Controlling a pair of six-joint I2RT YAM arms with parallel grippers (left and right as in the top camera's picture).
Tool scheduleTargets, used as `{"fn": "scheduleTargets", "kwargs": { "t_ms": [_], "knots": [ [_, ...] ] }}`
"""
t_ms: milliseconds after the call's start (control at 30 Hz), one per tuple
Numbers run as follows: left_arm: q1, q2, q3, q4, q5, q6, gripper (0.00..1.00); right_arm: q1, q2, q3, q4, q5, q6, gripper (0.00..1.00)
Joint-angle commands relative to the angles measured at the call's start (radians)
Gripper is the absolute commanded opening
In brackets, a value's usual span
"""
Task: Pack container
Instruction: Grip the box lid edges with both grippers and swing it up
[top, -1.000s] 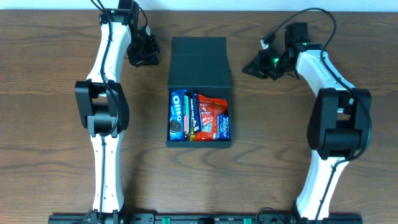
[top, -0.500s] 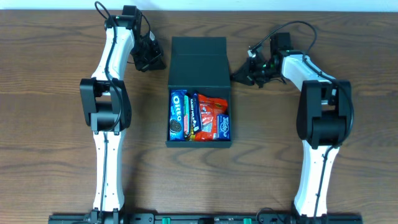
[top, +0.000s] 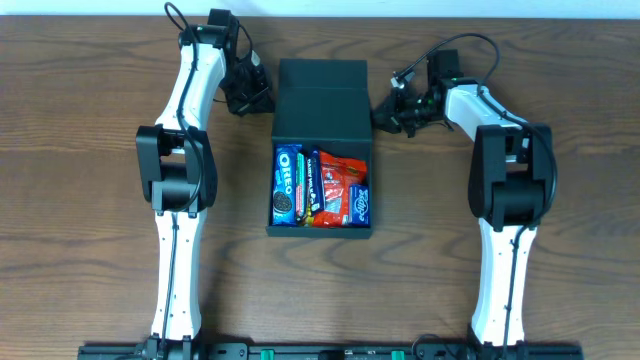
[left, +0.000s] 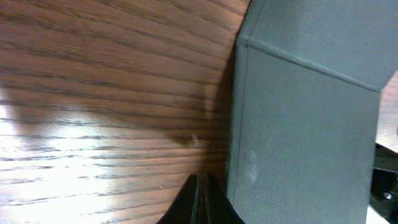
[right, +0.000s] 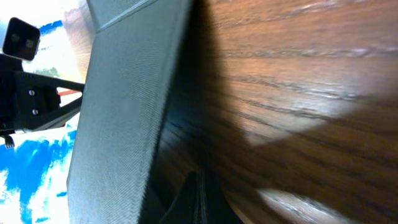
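Container (top: 320, 150) at mid-desk, between both arms, long side running away from the arm bases. Lid (top: 320, 100) not shut: dark creased panel folded back behind the box, whole box open, with Oreo packet (top: 286, 188) and red packet (top: 343, 185) side by side inside, seemingly filling the width. Left fingers (left: 188, 204) pressed together, holding nothing, tips just beside the lid's left wall and low over the desk (top: 90, 200); contact impossible to tell. Right fingers (right: 189, 208) likewise pressed together and empty, close to the opposite wall. Likely step: nudging the lid over from both flanks. Risks from here, as a judgement: uneven push from one side, skewing or sliding the light box across smooth wood; closed tips slipping off matte cardboard instead of catching the edge; lid landing on packets standing proud and refusing to seat; one tip wedging under a wall and tilting the whole box.
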Motion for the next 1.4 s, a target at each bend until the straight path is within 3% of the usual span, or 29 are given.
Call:
{"fn": "scheduleTargets", "kwargs": {
  "t_ms": [0,233,500,633,967,1133,1367],
  "knots": [
    [-0.002,0.014,-0.003,-0.002,0.042,-0.009,0.06,0.01,0.016,0.045,0.002,-0.069,-0.019,0.02],
    [0.016,0.014,-0.001,-0.006,0.118,0.039,0.06,0.005,0.015,0.122,-0.017,-0.168,-0.089,0.01],
    [0.057,0.006,0.038,-0.01,0.236,0.14,0.06,0.004,-0.007,0.242,-0.212,-0.187,-0.291,0.01],
    [0.069,0.005,0.115,-0.025,0.311,0.19,0.06,0.004,-0.032,0.314,-0.324,-0.174,-0.388,0.02],
    [0.058,-0.016,0.366,-0.207,0.312,0.368,0.06,0.006,-0.166,0.373,-0.472,-0.096,-0.559,0.01],
    [0.045,-0.046,0.485,-0.327,0.337,0.517,0.06,0.008,-0.245,0.373,-0.534,-0.088,-0.64,0.02],
    [0.023,-0.135,0.534,-0.525,0.336,0.819,0.06,0.028,-0.336,0.373,-0.712,0.024,-0.806,0.02]
  ]
}}
